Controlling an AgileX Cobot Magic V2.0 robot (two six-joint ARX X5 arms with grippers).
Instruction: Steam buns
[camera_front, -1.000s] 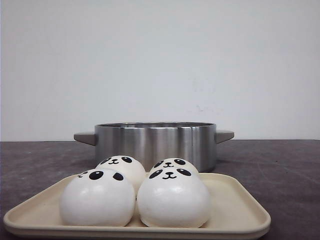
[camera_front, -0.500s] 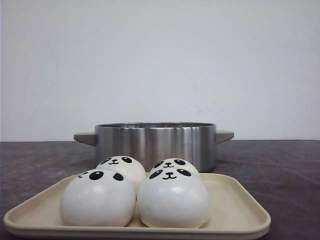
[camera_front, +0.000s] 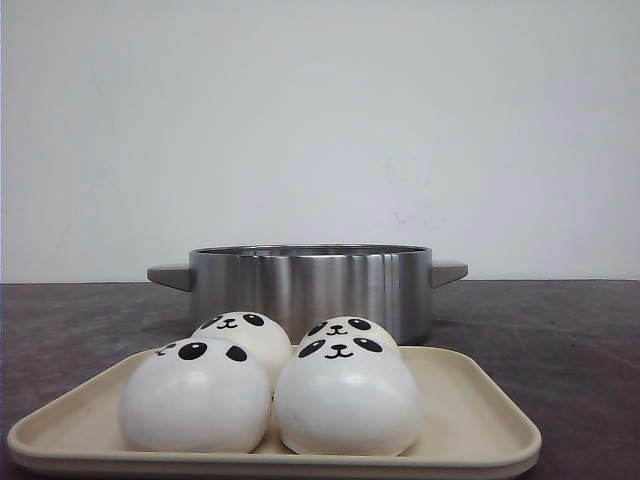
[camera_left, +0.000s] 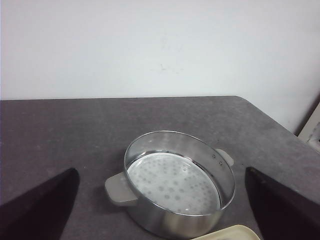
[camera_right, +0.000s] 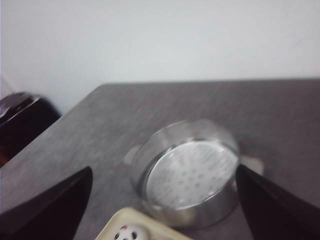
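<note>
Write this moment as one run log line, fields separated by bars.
buns: four on tray | steamer pot: empty | left pincer: open | right pincer: open

Only dark, matte black wedge-shaped fingers (camera_left: 40, 210) of each pincer show, plain and unmarked.

Light is soft, even and fairly bright in all 3 views, with only faint shadows on the dark tabletop (camera_front: 560, 330). The steel pot (camera_front: 310, 285) carries vertical glare streaks on its wall. The front and left wrist views are sharp; the right wrist view is blurred throughout, its dark fingers (camera_right: 45, 210) at 5 and 7 o'clock soft-edged.
</note>
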